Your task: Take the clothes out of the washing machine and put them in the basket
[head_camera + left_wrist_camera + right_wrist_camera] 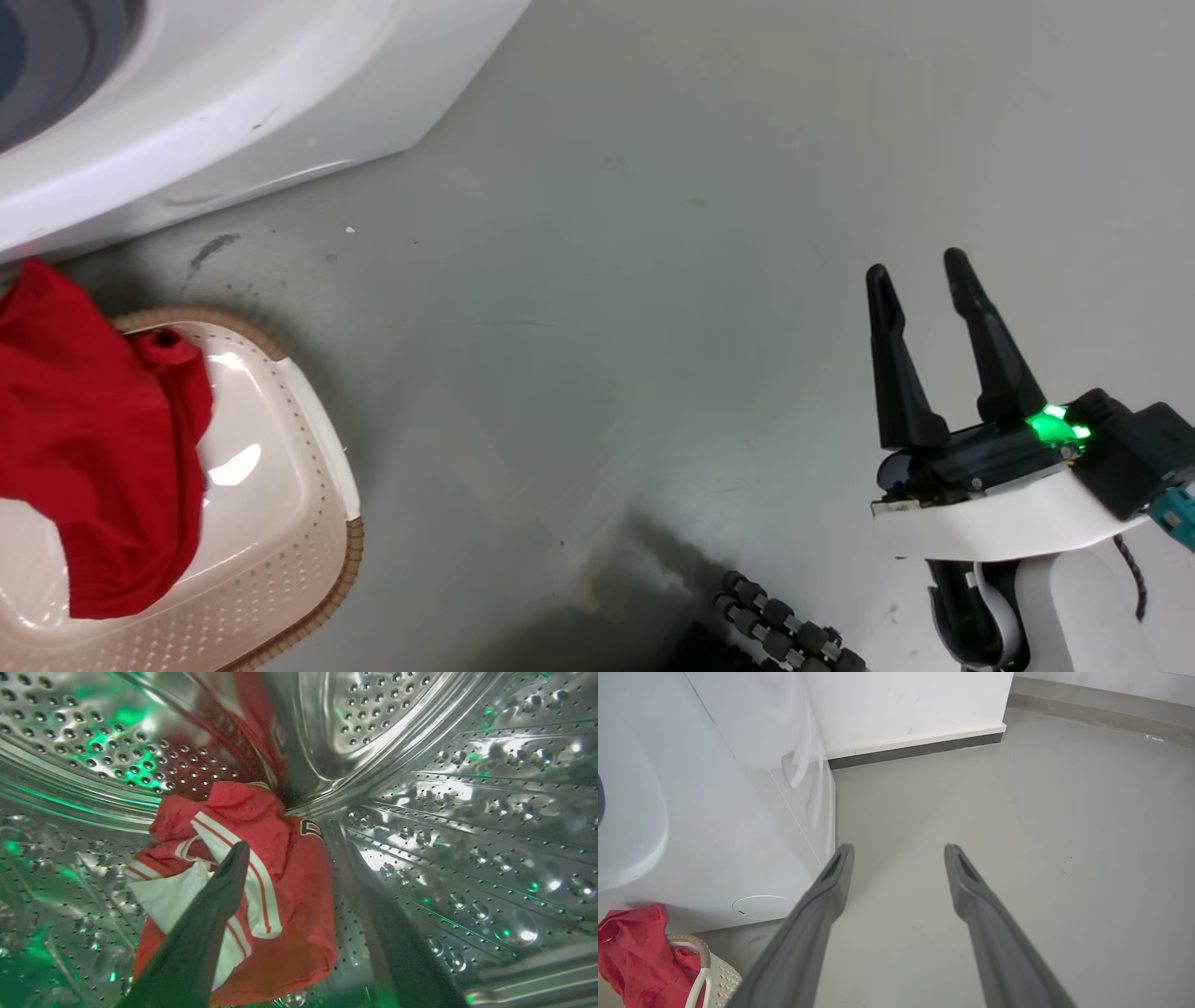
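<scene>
Inside the perforated steel drum (467,812) of the washing machine (233,103), a red garment with white stripes and white lining (261,891) lies crumpled. My left gripper (287,835) is open, its fingers reaching over this garment, one on each side of its right part. A plain red garment (93,439) hangs over the rim of the cream basket (280,523) on the floor in front of the machine; the same red garment (630,952) and basket (714,975) show in the right wrist view. My right gripper (920,266) is open and holds nothing, above bare floor at the right.
The grey floor (607,327) stretches between the basket and my right arm. A white wall with a dark baseboard (915,746) runs behind the machine. Dark ribbed parts of the robot's base (775,635) sit at the bottom.
</scene>
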